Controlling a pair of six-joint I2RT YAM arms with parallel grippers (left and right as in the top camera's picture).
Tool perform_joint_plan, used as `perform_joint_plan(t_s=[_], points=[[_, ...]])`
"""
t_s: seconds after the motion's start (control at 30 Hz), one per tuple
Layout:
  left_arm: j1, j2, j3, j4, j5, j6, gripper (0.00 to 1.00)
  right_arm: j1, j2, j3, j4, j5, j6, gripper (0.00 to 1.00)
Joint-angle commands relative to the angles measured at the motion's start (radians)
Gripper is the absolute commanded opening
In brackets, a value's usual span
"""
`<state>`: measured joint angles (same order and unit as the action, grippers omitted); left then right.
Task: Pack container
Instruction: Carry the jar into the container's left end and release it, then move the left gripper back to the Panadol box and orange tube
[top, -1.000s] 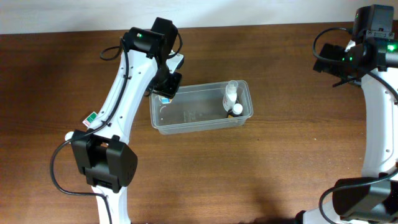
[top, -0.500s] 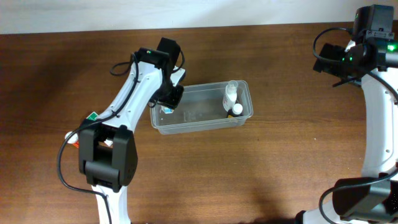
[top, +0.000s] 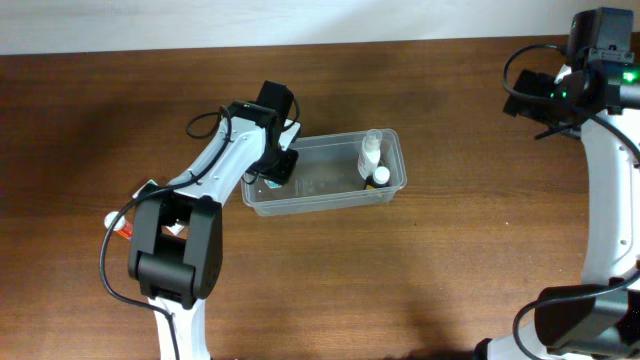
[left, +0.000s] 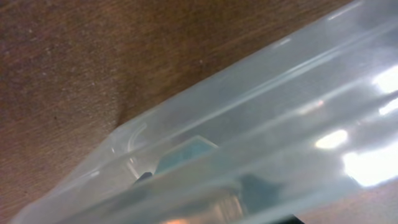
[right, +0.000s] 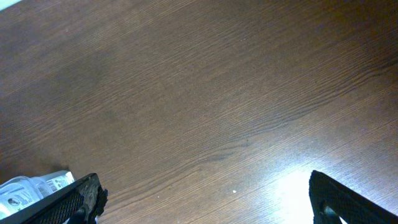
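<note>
The container (top: 325, 182) lies on the brown table (top: 450, 260), a little left of the middle, with its long side running left to right. At its right end sit a clear small bottle (top: 372, 150) and a white-capped dark bottle (top: 380, 177). The left gripper (top: 277, 166) is dipped over the container's left end, with a small blue-and-white item (top: 268, 183) just beneath it by the left wall. The wrist view is blurred through the plastic, but the fingers are clamped on that item. The right gripper (right: 208, 191) hangs far off to the right above bare wood, fingers spread wide, holding nothing. To my eye the step is setting this item inside. It would go best lowered onto the container's floor, clear of the rim, released gently, then the arm lifted straight up so the light container is not dragged.
</note>
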<state>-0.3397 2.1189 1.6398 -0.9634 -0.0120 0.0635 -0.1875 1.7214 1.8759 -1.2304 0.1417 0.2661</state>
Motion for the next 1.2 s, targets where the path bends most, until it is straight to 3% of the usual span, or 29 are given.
perform_joint_plan(t_s=[0.0,0.13,0.3,0.7,0.93,1.17], points=[[0.001,-0.006,-0.014,0.008,-0.037,0.005,0.34,-0.004,-0.008,0.009,0.000,0.009,0.013,0.98],[0.001,-0.006,-0.015,0.005,-0.037,0.005,0.37,-0.004,-0.008,0.009,-0.001,0.009,0.013,0.98],[0.001,-0.006,-0.015,0.005,-0.037,0.005,0.58,-0.004,-0.008,0.009,-0.001,0.009,0.013,0.98],[0.001,-0.006,0.037,-0.029,-0.035,0.005,0.61,-0.004,-0.008,0.009,-0.001,0.009,0.013,0.99],[0.001,-0.006,0.283,-0.218,-0.029,-0.014,0.68,-0.004,-0.008,0.009,-0.001,0.009,0.013,0.98],[0.002,-0.010,0.482,-0.428,-0.034,-0.020,0.68,-0.004,-0.008,0.009,0.000,0.009,0.013,0.98]])
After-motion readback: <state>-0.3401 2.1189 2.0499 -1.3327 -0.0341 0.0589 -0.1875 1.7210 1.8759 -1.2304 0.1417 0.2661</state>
